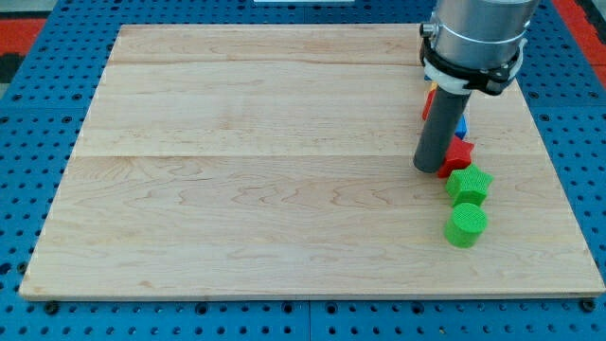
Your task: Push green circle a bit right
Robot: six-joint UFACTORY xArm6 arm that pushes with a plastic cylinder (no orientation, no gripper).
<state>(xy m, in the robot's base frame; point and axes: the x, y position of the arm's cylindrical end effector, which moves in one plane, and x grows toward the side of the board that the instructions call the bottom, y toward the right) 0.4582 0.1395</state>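
Note:
The green circle (466,225) lies on the wooden board (237,170) at the view's lower right. A green star-shaped block (469,185) sits just above it, touching or nearly so. My tip (430,169) rests on the board to the upper left of the green circle and just left of the green star. A red block (459,152) sits right beside my rod, on its right. A second red block (428,102) and a blue block (461,125) are partly hidden behind the rod.
The board's right edge (568,208) runs a short way to the right of the green blocks. A blue pegboard (28,142) surrounds the board. The arm's grey body (473,38) hangs over the view's upper right.

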